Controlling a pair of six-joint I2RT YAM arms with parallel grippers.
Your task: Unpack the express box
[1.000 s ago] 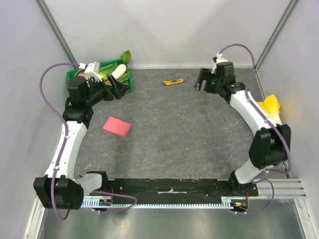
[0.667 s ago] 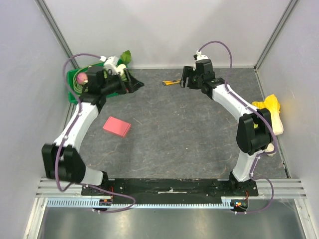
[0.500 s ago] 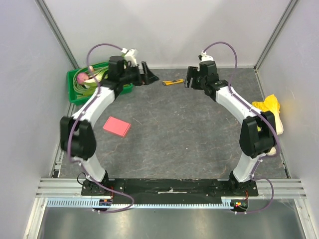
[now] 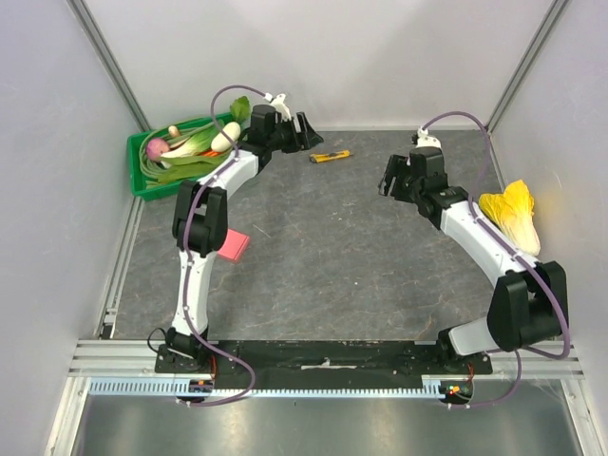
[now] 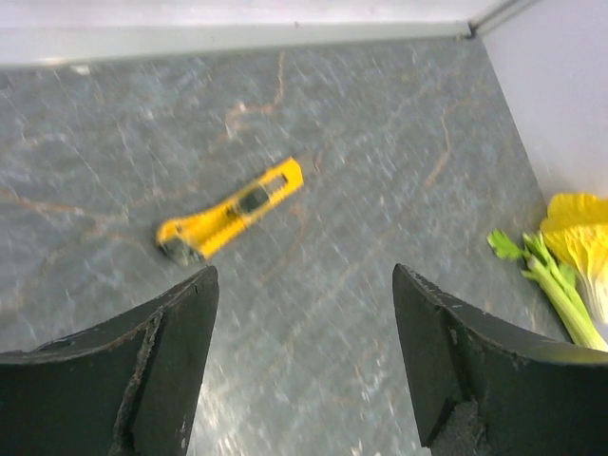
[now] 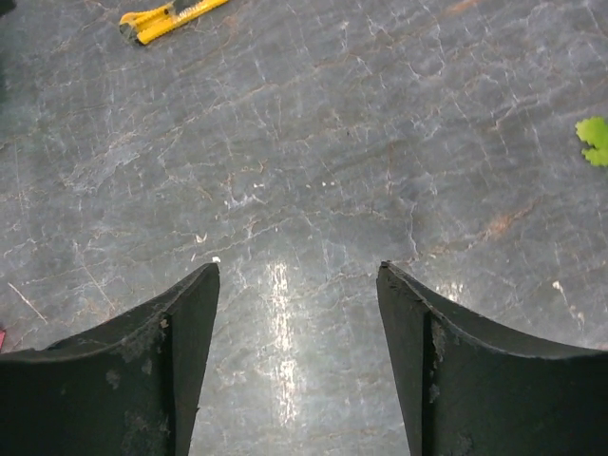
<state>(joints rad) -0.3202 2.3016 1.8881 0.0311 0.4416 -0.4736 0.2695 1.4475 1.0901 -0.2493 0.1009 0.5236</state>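
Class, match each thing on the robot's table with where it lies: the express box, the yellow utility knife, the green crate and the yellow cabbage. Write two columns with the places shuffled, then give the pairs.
Things
1. express box
2. yellow utility knife
3. green crate
4. yellow cabbage

Places
A. far left corner
B. right side, beside the right arm
C. far side, about the middle
D. left side, partly hidden behind the left arm

Pairs: 1-D, 2-C, 3-A, 4-B
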